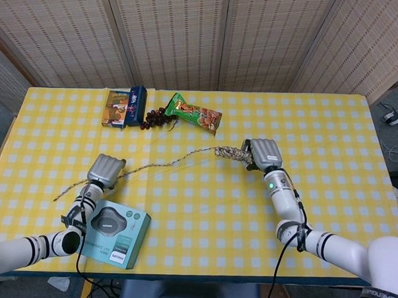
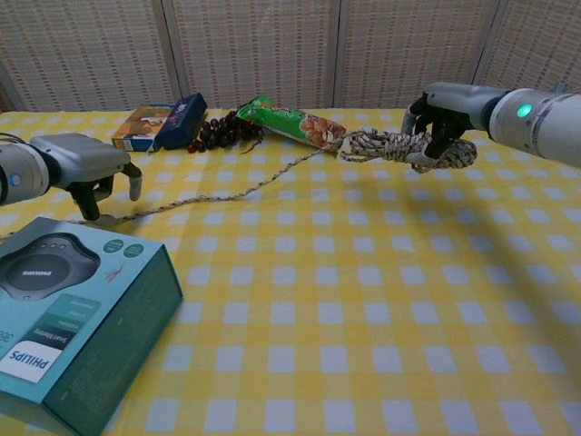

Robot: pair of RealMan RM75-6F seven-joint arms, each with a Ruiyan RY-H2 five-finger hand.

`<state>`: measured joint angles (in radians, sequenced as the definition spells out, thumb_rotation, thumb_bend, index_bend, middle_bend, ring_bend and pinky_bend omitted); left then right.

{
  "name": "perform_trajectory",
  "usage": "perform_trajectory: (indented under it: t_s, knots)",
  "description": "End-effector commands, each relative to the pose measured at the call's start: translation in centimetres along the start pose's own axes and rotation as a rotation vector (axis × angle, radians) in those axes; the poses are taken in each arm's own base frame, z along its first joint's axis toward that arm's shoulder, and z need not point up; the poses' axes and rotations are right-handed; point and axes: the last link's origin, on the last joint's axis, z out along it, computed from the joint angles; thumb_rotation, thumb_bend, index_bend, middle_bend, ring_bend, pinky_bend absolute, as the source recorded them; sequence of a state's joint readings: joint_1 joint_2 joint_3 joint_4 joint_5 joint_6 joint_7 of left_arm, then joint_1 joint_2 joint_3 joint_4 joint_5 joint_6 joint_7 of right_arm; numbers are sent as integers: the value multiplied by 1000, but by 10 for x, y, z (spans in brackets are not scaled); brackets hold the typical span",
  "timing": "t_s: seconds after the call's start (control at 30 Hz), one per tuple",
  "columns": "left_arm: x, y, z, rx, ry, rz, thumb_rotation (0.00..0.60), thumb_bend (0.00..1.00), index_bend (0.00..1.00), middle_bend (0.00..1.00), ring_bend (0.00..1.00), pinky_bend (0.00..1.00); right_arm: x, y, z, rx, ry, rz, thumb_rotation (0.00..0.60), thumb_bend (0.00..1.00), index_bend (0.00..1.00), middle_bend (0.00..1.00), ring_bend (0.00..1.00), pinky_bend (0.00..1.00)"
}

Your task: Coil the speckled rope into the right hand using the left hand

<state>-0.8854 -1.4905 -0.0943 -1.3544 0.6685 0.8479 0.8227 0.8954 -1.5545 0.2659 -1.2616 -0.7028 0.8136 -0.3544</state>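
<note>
Woven folding screens (image 1: 191, 36) behind yellow-checked table (image 1: 203, 208).

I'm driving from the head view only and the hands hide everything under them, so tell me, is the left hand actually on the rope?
Observer: In the chest view the left hand has its fingers pointing down around the speckled rope; I cannot tell if they grip it.
Operator: And the right hand, is the coil really in it?
Observer: Yes, the right hand holds several loops off the table, its fingers wrapped over the bundle.
Operator: Does the strand between the hands lie on the cloth?
Observer: Mostly; it lifts off only near the right hand.
</note>
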Motion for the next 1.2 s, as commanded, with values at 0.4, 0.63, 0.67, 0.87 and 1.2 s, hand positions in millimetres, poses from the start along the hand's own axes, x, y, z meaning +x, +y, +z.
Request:
perform_trajectory:
  t_s: [0.4, 0.63, 0.67, 0.87, 1.2]
  knots:
    - [-8, -1, 7, 25, -28, 44, 600, 324, 324, 867, 836, 938, 0, 2, -1, -4, 0, 24, 600, 516, 742, 663, 555, 587]
    - [-10, -3, 11, 47, -20, 53, 600, 324, 317, 867, 836, 938, -2, 2, -1, 2, -6, 35, 600, 515, 742, 664, 557, 588]
    - [-10, -4, 12, 53, -17, 58, 600, 324, 317, 867, 836, 938, -2, 2, -1, 1, -6, 36, 600, 516, 742, 664, 557, 588]
    - [-12, -12, 19, 92, -15, 81, 600, 324, 319, 867, 836, 938, -1, 4, -3, 0, 0, 48, 600, 516, 742, 664, 560, 588]
    - [-14, -20, 27, 128, 48, 37, 600, 324, 354, 867, 835, 937, 2, 7, -4, -8, 5, 68, 600, 515, 742, 664, 563, 597]
